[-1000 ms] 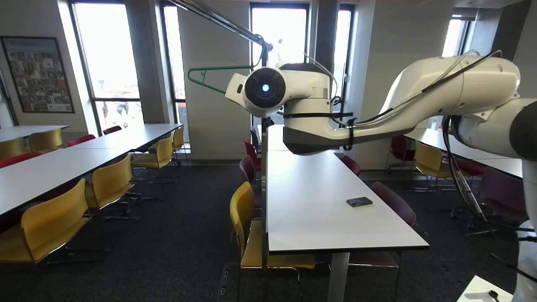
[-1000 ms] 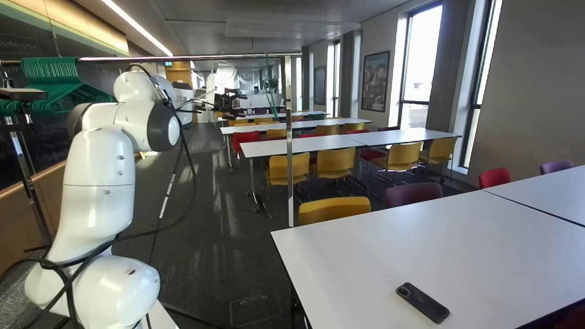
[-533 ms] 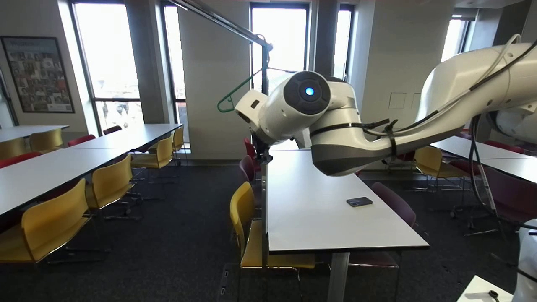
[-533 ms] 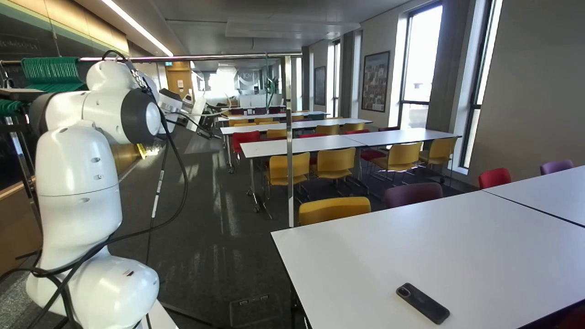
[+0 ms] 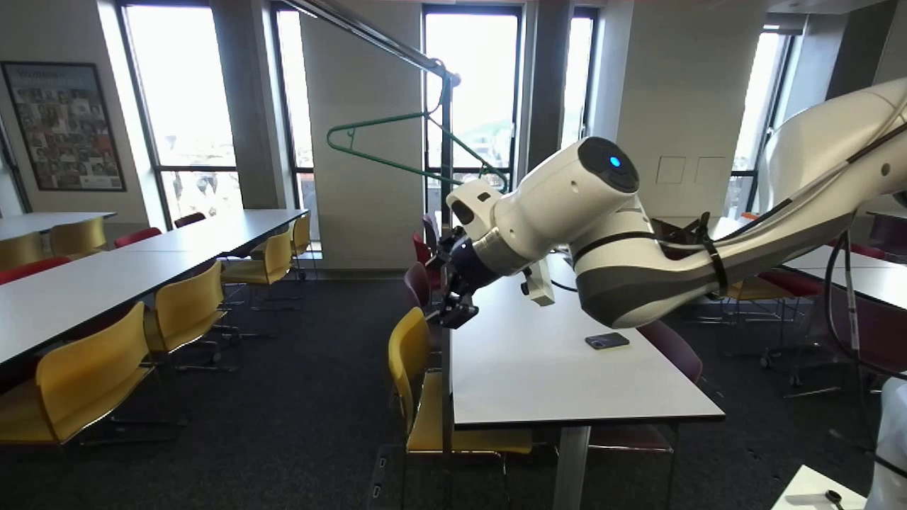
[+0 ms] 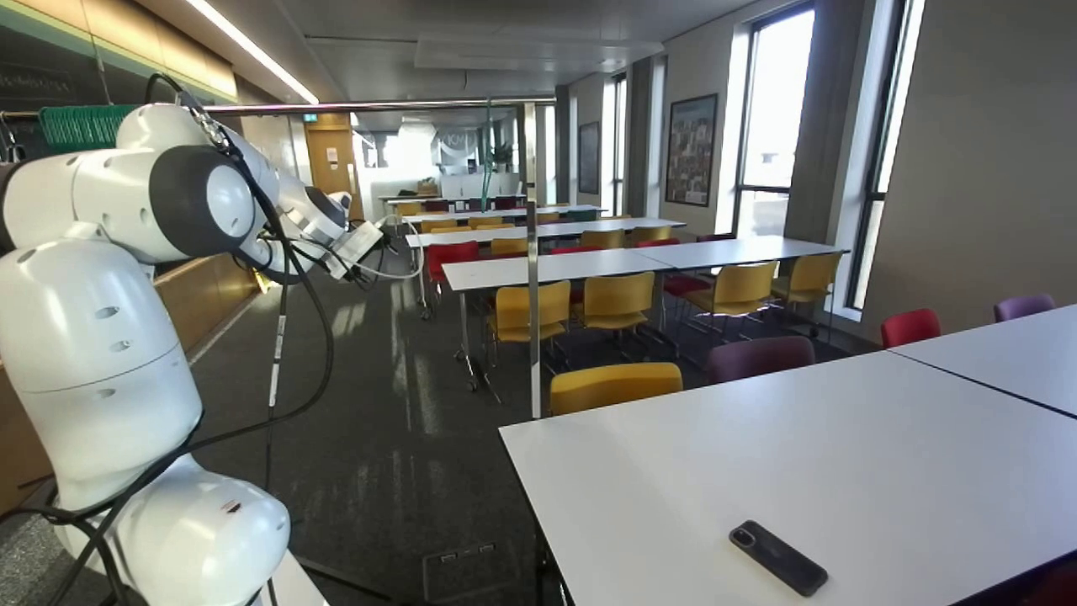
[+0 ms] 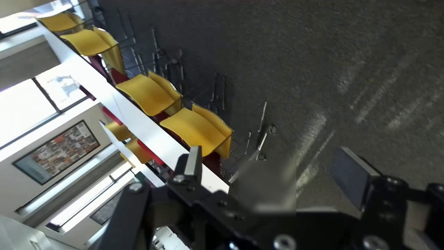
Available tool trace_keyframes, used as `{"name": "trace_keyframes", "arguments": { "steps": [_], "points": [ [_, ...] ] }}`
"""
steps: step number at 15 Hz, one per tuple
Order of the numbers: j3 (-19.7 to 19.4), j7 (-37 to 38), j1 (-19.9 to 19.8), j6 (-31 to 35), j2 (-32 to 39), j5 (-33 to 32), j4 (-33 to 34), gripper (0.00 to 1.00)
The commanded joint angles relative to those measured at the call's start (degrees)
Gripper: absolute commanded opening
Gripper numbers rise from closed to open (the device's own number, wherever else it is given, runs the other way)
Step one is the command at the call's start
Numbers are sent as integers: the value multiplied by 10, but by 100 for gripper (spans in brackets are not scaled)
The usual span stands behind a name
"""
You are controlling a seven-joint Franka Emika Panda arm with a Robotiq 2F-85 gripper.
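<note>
My gripper [image 5: 449, 283] is open, tilted downward, and nothing shows between its fingers. In the wrist view its two fingertips [image 7: 274, 170] stand wide apart over the dark floor; a blurred patch covers part of the space between them. In an exterior view the gripper [image 6: 380, 257] is partly hidden behind the white box on the wrist. A green hanger [image 5: 386, 161] hangs near the end of a metal rail [image 5: 368, 37], above the gripper and apart from it. The hanger also shows edge-on in an exterior view [image 6: 487, 160].
The rail's upright post [image 6: 533, 303] stands beside the near table. Several green hangers [image 6: 84, 126] bunch on the rail behind the arm. A dark phone [image 5: 607, 341] lies on a white table [image 5: 553, 386]. Yellow chairs [image 5: 191, 304] line the tables. Loose cables [image 6: 324, 370] hang off the arm.
The arm has drawn back and the gripper has gone lower, tilting downward, away from the hanger. The hanger has swung and now shows broader, below the rail end.
</note>
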Motion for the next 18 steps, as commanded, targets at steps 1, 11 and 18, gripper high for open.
{"name": "trace_keyframes", "arguments": {
  "steps": [1,11,18],
  "points": [
    [-32,-46,20,73,-47,160,-88,100],
    [-47,-155,42,-208,-95,496,-112,100],
    [-51,-181,19,-364,-122,493,-101,100]
  ]
}}
